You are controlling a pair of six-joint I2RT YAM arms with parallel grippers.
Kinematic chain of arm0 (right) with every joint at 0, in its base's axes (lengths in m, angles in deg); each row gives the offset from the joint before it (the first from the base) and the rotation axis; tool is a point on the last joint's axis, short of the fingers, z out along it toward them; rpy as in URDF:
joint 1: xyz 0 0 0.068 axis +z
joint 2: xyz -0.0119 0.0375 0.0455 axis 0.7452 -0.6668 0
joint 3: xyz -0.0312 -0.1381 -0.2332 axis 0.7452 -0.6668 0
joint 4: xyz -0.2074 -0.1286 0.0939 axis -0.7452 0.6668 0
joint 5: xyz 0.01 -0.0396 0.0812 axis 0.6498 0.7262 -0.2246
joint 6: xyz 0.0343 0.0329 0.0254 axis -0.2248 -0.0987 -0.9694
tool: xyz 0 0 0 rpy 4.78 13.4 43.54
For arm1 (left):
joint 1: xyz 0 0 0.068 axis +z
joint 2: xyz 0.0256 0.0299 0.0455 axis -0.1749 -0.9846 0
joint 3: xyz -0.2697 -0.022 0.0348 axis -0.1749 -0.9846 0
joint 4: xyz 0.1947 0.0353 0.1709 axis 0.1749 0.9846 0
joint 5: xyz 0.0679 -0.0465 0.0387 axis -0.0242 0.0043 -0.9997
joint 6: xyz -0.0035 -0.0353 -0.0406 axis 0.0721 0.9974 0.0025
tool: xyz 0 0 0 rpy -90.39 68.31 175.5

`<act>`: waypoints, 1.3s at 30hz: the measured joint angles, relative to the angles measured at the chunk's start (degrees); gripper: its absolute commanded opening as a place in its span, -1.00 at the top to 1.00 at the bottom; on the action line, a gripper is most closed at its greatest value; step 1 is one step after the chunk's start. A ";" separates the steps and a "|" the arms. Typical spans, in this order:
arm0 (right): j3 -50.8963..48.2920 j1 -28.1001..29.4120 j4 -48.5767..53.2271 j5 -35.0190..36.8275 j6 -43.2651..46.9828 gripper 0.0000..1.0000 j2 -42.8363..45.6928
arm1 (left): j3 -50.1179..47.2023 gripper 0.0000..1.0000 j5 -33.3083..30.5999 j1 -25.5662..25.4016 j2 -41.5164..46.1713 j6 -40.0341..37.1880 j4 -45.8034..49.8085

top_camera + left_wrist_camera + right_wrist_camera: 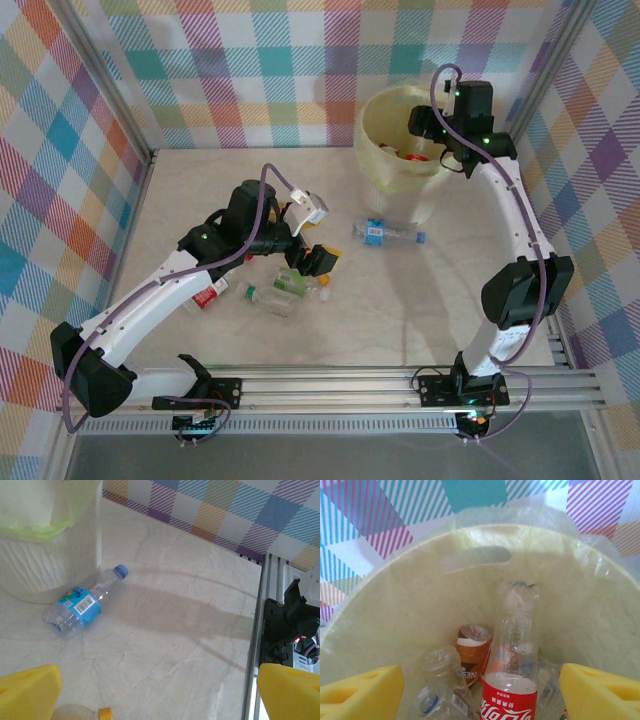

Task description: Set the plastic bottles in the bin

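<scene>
Right pincer (pixel 480 690) is held wide over the bin (pixel 385 165), a red-label bottle (pixel 512 680) below its pads, apparently released. Left pincer (pixel 160 695), wide, is poised near the bin; a blue-label bottle (pixel 82 605) lies beside the bin on the tabletop (pixel 175 630). Risk: rim may be clipped on withdrawal, tipping the bin.

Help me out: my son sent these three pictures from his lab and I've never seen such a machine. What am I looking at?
Two robot arms are bolted to a table, sorting rubbish. The overhead picture shows both; the other two come from cameras on their wrists, the yellow pads being fingers. The right gripper hangs open over the bin, looking down at a red-labelled bottle standing inside, free of its fingers. The left gripper is open and empty above a few bottles on the table. A blue-labelled bottle lies beside the bin.
</scene>
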 measured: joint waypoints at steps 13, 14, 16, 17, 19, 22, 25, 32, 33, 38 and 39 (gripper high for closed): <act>-1.62 0.02 1.27 -4.46 1.40 -0.72 12.04 | 0.00 -1.00 -0.39 0.00 0.00 0.00 0.02; -2.78 0.02 1.33 -5.16 1.40 -0.71 13.81 | 0.00 -1.00 -0.42 0.00 0.00 0.00 0.00; -5.14 0.09 1.92 -6.80 1.42 -0.71 16.90 | 0.00 -1.00 -0.42 0.00 0.00 0.00 0.02; -6.56 0.28 2.27 -7.74 1.42 -0.71 18.45 | 0.00 -1.00 -0.39 0.00 0.00 -0.02 0.02; -9.46 0.57 3.15 -9.49 1.55 -0.72 21.09 | 0.00 -1.00 -0.33 0.00 0.00 -0.28 0.04; -14.71 1.05 4.79 -12.31 2.38 -0.73 24.65 | 0.00 -1.00 0.17 0.00 0.00 -0.66 0.11; -21.20 1.86 5.40 -14.88 3.15 -0.75 27.91 | 0.00 -1.00 0.72 0.00 0.00 -0.79 0.26; -40.35 4.44 3.10 -16.76 1.90 -0.76 35.80 | 0.00 -1.00 0.96 -0.26 0.00 -0.87 0.28; -43.01 4.61 1.97 -16.52 0.98 -0.77 36.50 | 0.00 -1.00 1.05 -0.31 0.00 -0.87 0.26; -53.29 4.70 -5.07 -15.50 -2.73 -0.91 36.87 | 0.00 -1.00 1.31 -0.31 0.00 -0.85 0.28; -54.84 4.70 -6.93 -15.52 -3.30 -0.94 36.22 | 0.00 -1.00 1.31 -0.31 0.00 -0.85 0.26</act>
